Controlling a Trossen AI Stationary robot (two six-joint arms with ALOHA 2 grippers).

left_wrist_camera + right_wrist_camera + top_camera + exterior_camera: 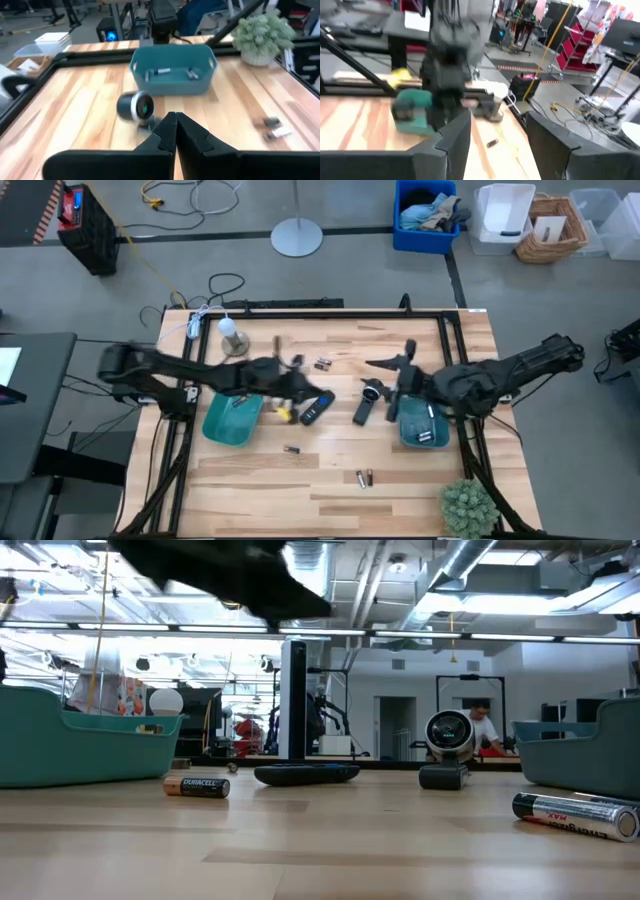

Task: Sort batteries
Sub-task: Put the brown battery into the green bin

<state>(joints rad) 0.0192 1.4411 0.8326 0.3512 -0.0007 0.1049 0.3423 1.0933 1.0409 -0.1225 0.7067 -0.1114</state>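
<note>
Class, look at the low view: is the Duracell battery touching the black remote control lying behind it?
Apart. In the low view, bare wood shows between the Duracell battery and the remote control, which lies farther back and to the side.

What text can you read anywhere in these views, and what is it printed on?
"DURACELL": on the copper-and-black battery lying on the table in the low view.
"MAX": small, on the silver battery at the right of the low view; the larger word beneath it reads "Energizer", upside down.
Batteries elsewhere, in every other view: markings too small or blurred to read.
</note>
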